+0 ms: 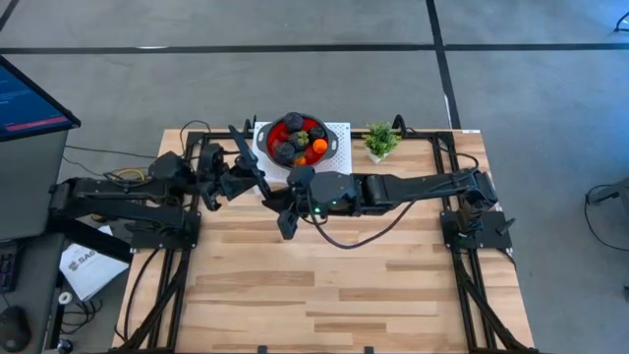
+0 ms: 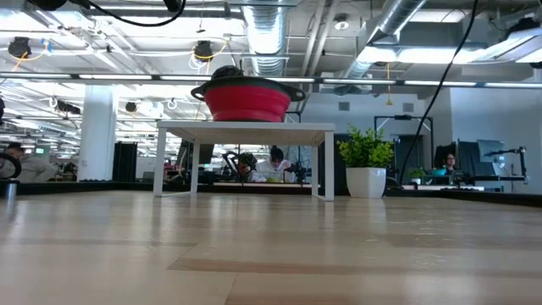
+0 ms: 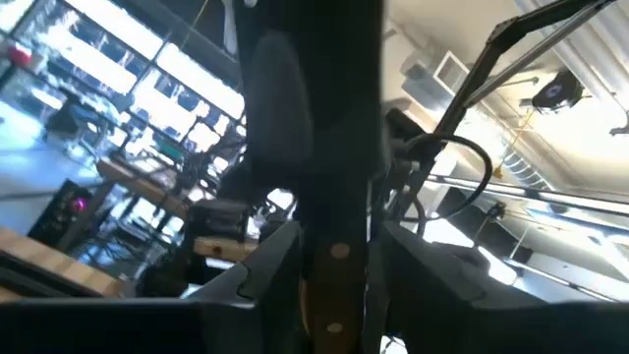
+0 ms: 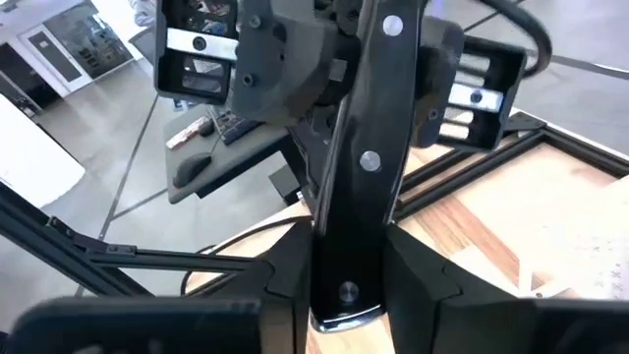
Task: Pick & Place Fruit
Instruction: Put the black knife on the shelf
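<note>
The fruit (image 1: 303, 141), dark, orange and red pieces, lies heaped in the red bowl (image 1: 278, 133) on a small white stand (image 1: 339, 133) at the table's far middle. In the low view the red bowl (image 2: 246, 100) sits on top of the white stand (image 2: 246, 127). A black knife (image 1: 251, 157) is held in the air in front of the stand, between the two arms. My left gripper (image 1: 234, 179) and my right gripper (image 1: 291, 204) meet there, only the right one shut on the knife. Neither gripper shows in the low view. My left gripper is letting go of the knife's riveted black handle (image 3: 337, 265) between its two fingers (image 3: 257, 280), which lie across it. The knife is lifted clear of the table. My right gripper pinches the same handle near its butt end (image 4: 346, 285) between its two fingers (image 4: 287, 270), across the handle. Farther along the handle (image 4: 373, 118) stands the left gripper.
A small green potted plant (image 1: 380, 141) stands right of the stand, near the far edge. The wooden tabletop (image 1: 324, 285) lies bare toward the near edge. A monitor (image 1: 29, 98) and papers (image 1: 84, 267) sit off the table's left side. People sit in the room behind (image 2: 277, 161).
</note>
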### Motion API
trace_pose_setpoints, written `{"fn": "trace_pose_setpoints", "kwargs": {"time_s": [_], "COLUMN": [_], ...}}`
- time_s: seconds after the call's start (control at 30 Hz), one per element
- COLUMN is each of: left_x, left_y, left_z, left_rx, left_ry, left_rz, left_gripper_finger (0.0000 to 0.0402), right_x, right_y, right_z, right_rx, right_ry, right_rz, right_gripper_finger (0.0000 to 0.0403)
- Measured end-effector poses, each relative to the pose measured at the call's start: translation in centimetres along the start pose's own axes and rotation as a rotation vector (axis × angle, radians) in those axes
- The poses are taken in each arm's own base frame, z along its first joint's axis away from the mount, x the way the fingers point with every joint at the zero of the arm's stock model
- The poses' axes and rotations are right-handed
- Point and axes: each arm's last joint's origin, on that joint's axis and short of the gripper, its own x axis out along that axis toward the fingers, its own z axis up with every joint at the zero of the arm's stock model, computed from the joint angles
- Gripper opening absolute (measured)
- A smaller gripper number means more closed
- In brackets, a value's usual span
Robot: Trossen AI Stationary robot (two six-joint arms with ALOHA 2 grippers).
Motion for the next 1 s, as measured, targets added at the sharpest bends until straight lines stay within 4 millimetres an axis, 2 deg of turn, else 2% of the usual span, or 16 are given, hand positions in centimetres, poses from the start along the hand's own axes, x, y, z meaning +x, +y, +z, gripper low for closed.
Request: {"fn": "trace_pose_setpoints", "kwargs": {"time_s": [0.23, 0.4, 0.5, 0.63, 0.8, 0.9, 1.0], "left_x": [0.0, 0.0, 0.0, 0.1, 0.2, 0.3, 0.3], "left_y": [0.0, 0.3, 0.5, 0.8, 1.0, 1.0, 1.0], "left_z": [0.0, -0.4, -0.7, -1.0, -1.1, -1.2, -1.2], "left_rx": [0.095, 0.122, 0.119, 0.116, 0.114, 0.114, 0.114], "left_ry": [-0.001, 0.044, 0.075, 0.096, 0.104, 0.107, 0.105], "left_rz": [0.001, 0.022, 0.045, 0.06, 0.067, 0.07, 0.069], "left_gripper_finger": [0.0181, 0.0227, 0.0244, 0.0252, 0.0247, 0.0242, 0.0239], "right_x": [-0.5, -3.2, -5.2, -8.6, -11.9, -12.9, -11.5], "right_y": [-0.1, -0.3, -1.2, -4.0, -9.0, -11.2, -13.0], "right_z": [0.4, 2.7, 4.0, 5.1, 3.6, 2.2, 0.6], "right_rx": [-0.001, 0.018, 0.025, 0.132, 0.231, 0.249, 0.24], "right_ry": [-0.03, -0.13, -0.138, -0.051, 0.25, 0.469, 0.6], "right_rz": [-0.053, -0.119, -0.194, -0.346, -0.668, -0.833, -0.858], "right_gripper_finger": [0.0082, 0.0084, 0.0088, 0.0089, 0.009, 0.009, 0.0091]}}
